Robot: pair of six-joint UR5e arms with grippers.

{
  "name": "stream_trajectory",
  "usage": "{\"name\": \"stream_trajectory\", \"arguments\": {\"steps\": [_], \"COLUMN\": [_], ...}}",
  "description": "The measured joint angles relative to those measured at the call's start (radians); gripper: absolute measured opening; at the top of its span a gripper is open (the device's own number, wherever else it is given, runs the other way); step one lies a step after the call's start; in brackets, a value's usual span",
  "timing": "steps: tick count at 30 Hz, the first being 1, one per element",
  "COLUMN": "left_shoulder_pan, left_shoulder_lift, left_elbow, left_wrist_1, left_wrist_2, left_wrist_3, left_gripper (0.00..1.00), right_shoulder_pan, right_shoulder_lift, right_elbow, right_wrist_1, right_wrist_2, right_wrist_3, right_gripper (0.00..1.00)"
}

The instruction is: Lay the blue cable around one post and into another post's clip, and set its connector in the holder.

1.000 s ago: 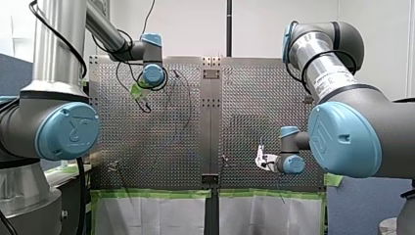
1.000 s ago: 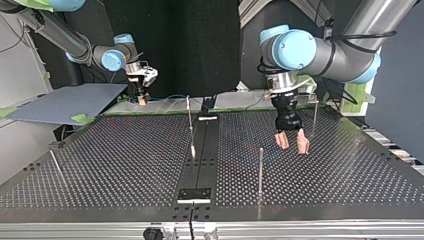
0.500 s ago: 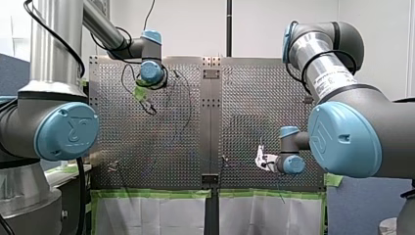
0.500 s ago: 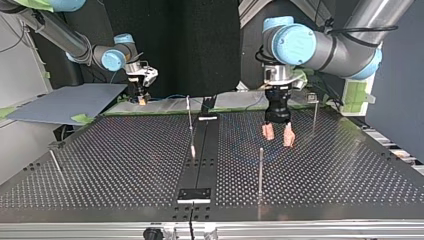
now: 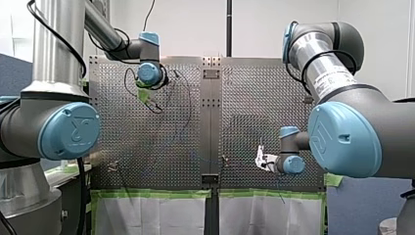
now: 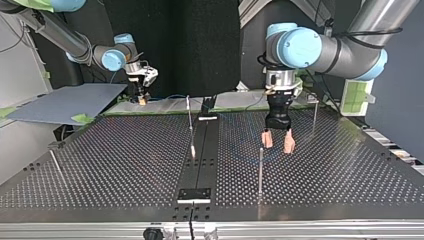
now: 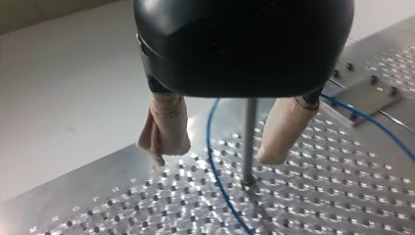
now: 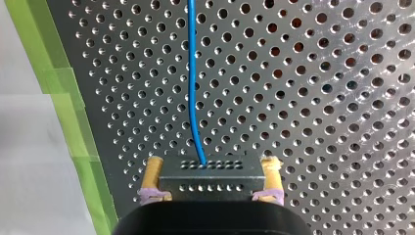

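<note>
In the left wrist view my left gripper (image 7: 213,157) is open, its beige-padded fingers (image 7: 165,125) hanging just above the perforated plate. The blue cable (image 7: 211,147) curves across the plate between them, close beside a thin metal post (image 7: 249,142). The top view shows the same gripper (image 6: 278,141) just behind that post (image 6: 260,167). My right gripper (image 8: 211,164) is shut on the grey connector block (image 8: 211,177), yellow pads on both its ends. The cable (image 8: 191,73) runs straight out of the block over the plate. This gripper (image 6: 141,96) sits at the plate's far edge, at the top view's left.
Other posts stand on the plate: one by the centre rail (image 6: 189,120), one at the top view's right (image 6: 314,117), one at its left (image 6: 54,162). Black brackets (image 6: 195,194) sit on the rail. Green tape (image 8: 73,122) lines the plate's edge beside my right gripper.
My left gripper has shifted toward the top view's left, turning, and now hangs just behind the nearer post. My right arm has not moved.
</note>
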Motion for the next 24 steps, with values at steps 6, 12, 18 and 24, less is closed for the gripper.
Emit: {"name": "stream_trajectory", "arguments": {"steps": [6, 12, 18, 24], "left_shoulder_pan": [0.014, 0.023, 0.039, 0.052], "left_shoulder_lift": [-0.032, -0.079, -0.121, -0.128], "left_elbow": [0.023, 0.065, 0.109, 0.129], "left_wrist_1": [0.023, 0.026, 0.023, 0.027], "left_wrist_2": [0.009, -0.001, -0.027, -0.026], "left_wrist_3": [-0.053, -0.082, -0.078, -0.07], "left_gripper": [1.0, 1.0, 1.0, 1.0], "right_shoulder_pan": [0.002, 0.003, 0.003, 0.004], "right_shoulder_lift": [0.0, 0.0, 0.0, 0.0], "right_elbow": [0.0, 0.0, 0.0, 0.0], "right_wrist_1": [0.001, 0.002, 0.003, 0.002], "right_wrist_2": [0.0, 0.0, 0.0, 0.0], "right_wrist_3": [-0.003, -0.005, -0.007, -0.008], "right_gripper": [0.0, 0.0, 0.0, 0.0]}}
